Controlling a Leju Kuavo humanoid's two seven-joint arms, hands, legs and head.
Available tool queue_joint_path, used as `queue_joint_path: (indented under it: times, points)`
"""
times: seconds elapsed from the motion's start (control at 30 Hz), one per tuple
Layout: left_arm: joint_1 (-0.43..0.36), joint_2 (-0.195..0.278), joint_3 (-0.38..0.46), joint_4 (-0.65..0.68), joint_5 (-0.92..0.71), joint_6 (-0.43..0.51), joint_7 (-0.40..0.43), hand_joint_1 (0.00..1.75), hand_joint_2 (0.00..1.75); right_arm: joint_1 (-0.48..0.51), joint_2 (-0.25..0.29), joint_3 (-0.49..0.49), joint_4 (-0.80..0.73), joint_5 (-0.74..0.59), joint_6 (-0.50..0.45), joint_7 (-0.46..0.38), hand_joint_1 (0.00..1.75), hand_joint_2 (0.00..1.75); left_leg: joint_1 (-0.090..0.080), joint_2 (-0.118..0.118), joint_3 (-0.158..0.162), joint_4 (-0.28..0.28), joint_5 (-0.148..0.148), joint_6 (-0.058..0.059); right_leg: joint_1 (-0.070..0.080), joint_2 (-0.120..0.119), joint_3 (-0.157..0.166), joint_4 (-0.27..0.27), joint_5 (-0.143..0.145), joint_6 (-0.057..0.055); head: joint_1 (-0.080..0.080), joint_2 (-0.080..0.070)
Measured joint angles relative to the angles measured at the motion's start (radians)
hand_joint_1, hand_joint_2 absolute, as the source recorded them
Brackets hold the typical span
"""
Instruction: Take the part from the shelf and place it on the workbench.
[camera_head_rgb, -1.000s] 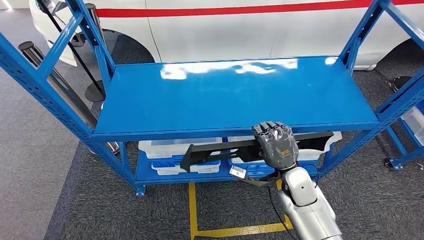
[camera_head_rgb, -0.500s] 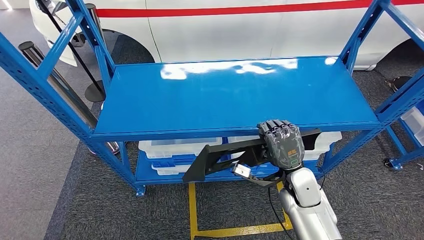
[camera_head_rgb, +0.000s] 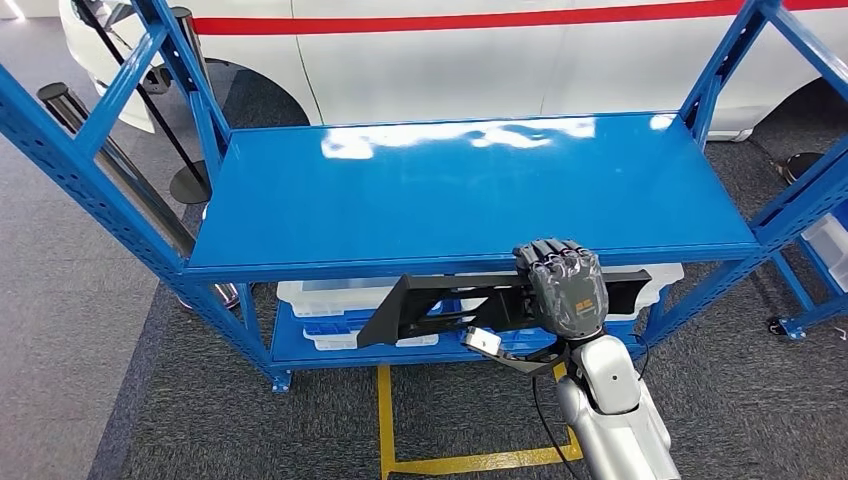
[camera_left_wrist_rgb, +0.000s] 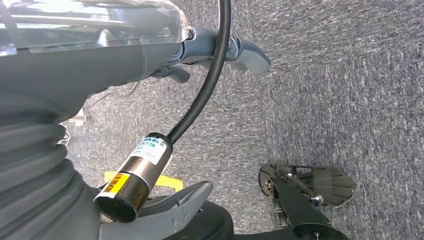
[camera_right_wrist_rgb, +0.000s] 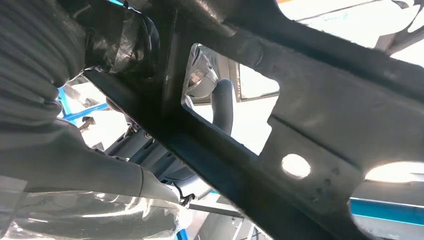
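Black long part (camera_head_rgb: 470, 302) gripped in the right hand (camera_head_rgb: 566, 287), held level just in front of the blue shelf (camera_head_rgb: 470, 185) edge, clear of its top board; white bins (camera_head_rgb: 345, 298) on the lower tier behind; left hand open and empty

1. The shelf (camera_head_rgb: 470, 190) stands in front of the robot, with a car (camera_head_rgb: 500, 50) just behind it.
2. The right hand (camera_head_rgb: 565, 285) holds the part (camera_head_rgb: 440, 305) in front of the shelf's front edge, clear of the top board.
3. The part lies lengthwise along that edge, reaching out to both sides of the hand.
4. Bins (camera_head_rgb: 340, 300) sit on the lower level, behind the part.
5. Floor tape (camera_head_rgb: 385, 420) runs on the floor below the part.
6. A stanchion base (camera_head_rgb: 188, 183) stands to the left of the shelf.
7. The left hand (camera_left_wrist_rgb: 235, 50) hangs above the floor.
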Motion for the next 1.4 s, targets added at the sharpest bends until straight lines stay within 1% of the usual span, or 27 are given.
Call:
queue_joint_path:
  times: [0.1,0.27,0.43,0.6,0.83,1.13,1.4]
  points:
    - [0.000,0.000,0.000,0.000,0.000,0.000,0.000,0.00,1.75,0.000,0.004,-0.001,0.000,-0.004,0.000,-0.006,1.73,1.75,0.000,0.000,0.000,0.000,0.000,0.000,0.000,0.000,0.000,0.000,0.000,0.000,0.000,0.000]
    - [0.000,0.000,0.000,0.000,0.000,-0.003,0.000,0.00,1.75,0.000,0.026,-0.020,0.000,-0.028,0.000,-0.059,1.73,1.75,0.000,0.000,0.000,0.000,0.000,0.000,0.000,0.000,0.000,0.000,0.000,0.000,0.000,0.000]
    - [0.000,0.000,0.000,0.000,0.002,-0.006,0.000,0.00,1.75,0.000,0.049,-0.037,0.000,-0.044,0.000,-0.088,1.73,1.75,0.000,0.000,0.000,0.000,0.000,0.000,0.000,0.000,0.000,0.000,0.000,0.000,0.000,0.000]
    - [0.000,0.000,0.000,0.000,0.016,-0.006,0.000,0.00,1.75,-0.003,0.059,-0.045,0.014,-0.094,0.000,-0.109,1.73,1.75,0.000,0.000,0.000,0.000,0.000,0.000,0.000,0.000,0.000,0.000,0.000,0.000,0.000,0.000]
    - [0.000,0.000,0.000,0.000,0.026,-0.006,-0.001,0.00,1.75,-0.003,0.082,-0.085,0.014,-0.160,0.000,-0.178,1.73,1.75,0.000,0.000,0.000,0.000,0.000,0.000,0.000,0.000,0.000,0.000,0.000,0.000,0.000,0.000]
    - [0.000,0.000,0.000,0.000,0.026,0.002,0.000,0.00,1.75,-0.004,0.099,-0.129,0.008,-0.188,0.000,-0.196,1.73,1.75,0.000,0.000,0.000,0.000,0.000,0.000,0.000,0.000,0.000,0.000,0.000,0.000,0.000,0.000]
    - [-0.001,0.000,0.000,0.000,0.026,0.003,0.000,0.00,1.75,-0.004,0.104,-0.142,0.008,-0.192,0.000,-0.198,1.73,1.75,0.000,0.000,0.000,0.000,0.000,0.000,0.000,0.000,0.000,0.000,0.000,0.000,0.000,0.000]
